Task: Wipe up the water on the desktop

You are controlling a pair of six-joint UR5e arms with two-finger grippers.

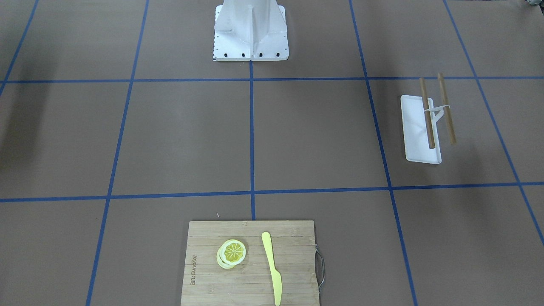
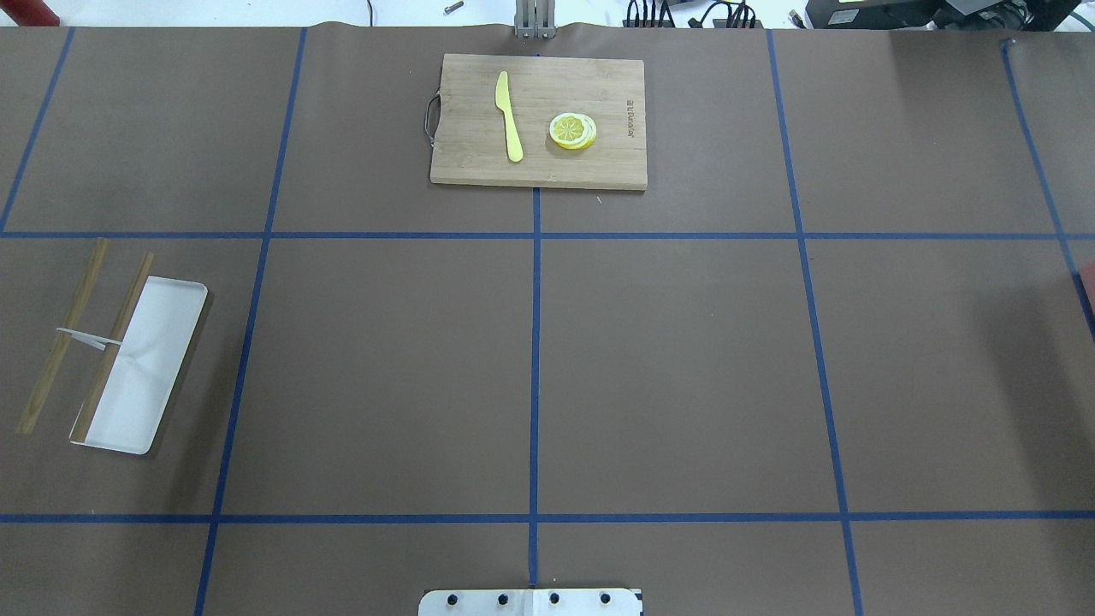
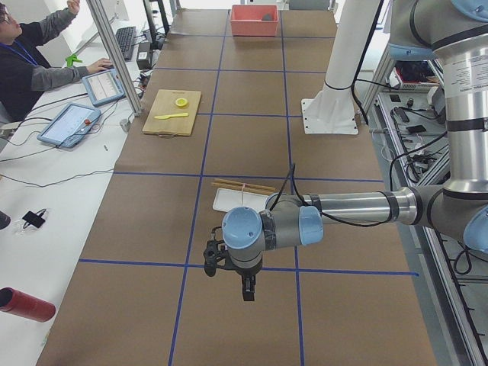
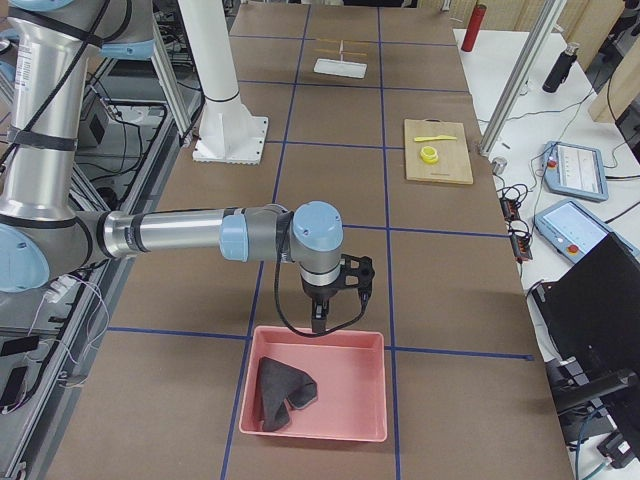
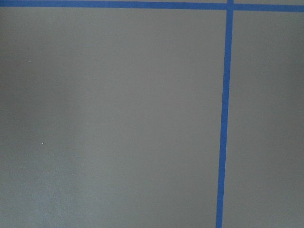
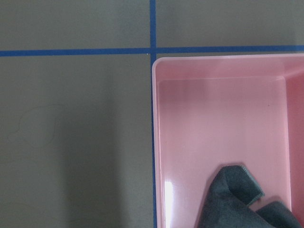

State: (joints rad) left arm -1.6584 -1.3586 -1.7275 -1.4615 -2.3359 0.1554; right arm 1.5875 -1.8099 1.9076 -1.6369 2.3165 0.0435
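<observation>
The desktop is flat matte brown, split by blue tape lines. I make out no clear water on it; the right wrist view shows a faint curved outline on the surface left of the bin. A dark grey cloth lies in a pink bin, and it also shows in the right wrist view. My right gripper hangs just above the bin's far rim. My left gripper hangs over bare desktop near a tape line. I cannot tell whether either gripper is open or shut.
A bamboo cutting board at the far edge carries a lemon slice and a yellow knife. A white tray with chopsticks across it lies on my left. The robot base stands beside the table. An operator sits opposite.
</observation>
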